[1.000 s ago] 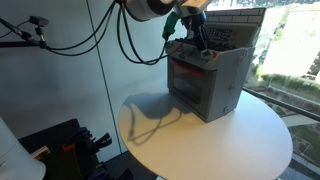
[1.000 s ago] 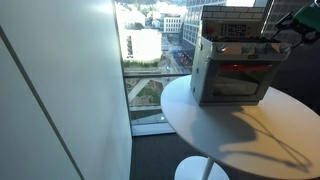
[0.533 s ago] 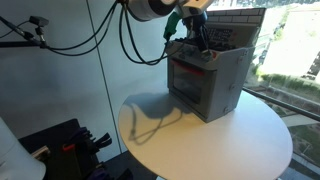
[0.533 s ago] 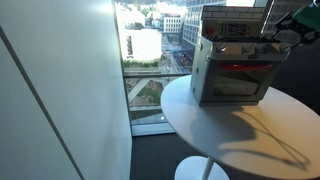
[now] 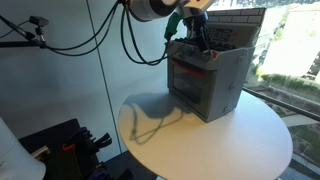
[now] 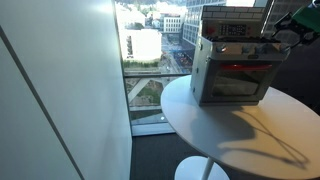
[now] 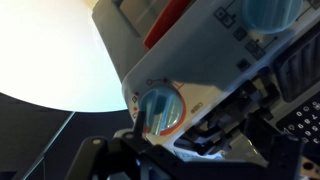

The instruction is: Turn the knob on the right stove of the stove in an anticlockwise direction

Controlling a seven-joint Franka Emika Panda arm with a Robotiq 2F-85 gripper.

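The grey toy stove (image 5: 208, 82) with a red-trimmed oven door and a tan brick back panel stands on a round white table (image 5: 235, 145); it shows in both exterior views (image 6: 232, 75). My gripper (image 5: 194, 43) is at the stove's upper front edge, also seen at the stove's right end (image 6: 276, 38). In the wrist view a blue knob with an orange ring (image 7: 160, 108) fills the middle. My gripper (image 7: 162, 128) has dark fingers (image 7: 137, 130) spread open near the knob. A second blue knob (image 7: 268, 12) sits at the top right.
The table (image 6: 240, 130) stands next to floor-to-ceiling windows (image 6: 150, 45) with buildings outside. Black cables (image 5: 130, 40) hang from the arm. Dark equipment (image 5: 60, 145) stands on the floor beside the table.
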